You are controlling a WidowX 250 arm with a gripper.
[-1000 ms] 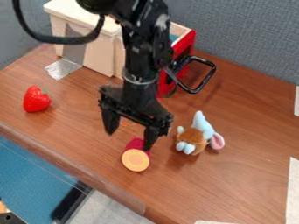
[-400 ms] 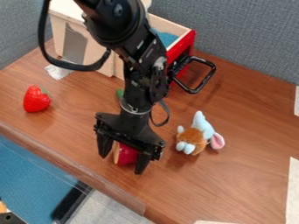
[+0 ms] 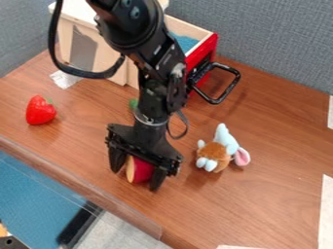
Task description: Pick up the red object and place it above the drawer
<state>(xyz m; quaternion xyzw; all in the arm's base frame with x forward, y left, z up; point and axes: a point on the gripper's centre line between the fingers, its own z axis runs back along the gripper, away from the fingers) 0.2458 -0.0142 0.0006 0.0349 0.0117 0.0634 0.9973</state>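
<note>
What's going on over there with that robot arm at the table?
A black robot arm has its two-finger gripper down at the brown wood-grain tabletop, jaws apart on either side of a red, rounded object with a pale flat face. Whether it grips firmly, I can't tell. The object is not yet above the open wooden drawer with a red front. A shiny red strawberry lies off to one side.

No readable text from where I sit.
I can't make out a word, label, brand, number or sign on anything in my camera view.
</note>
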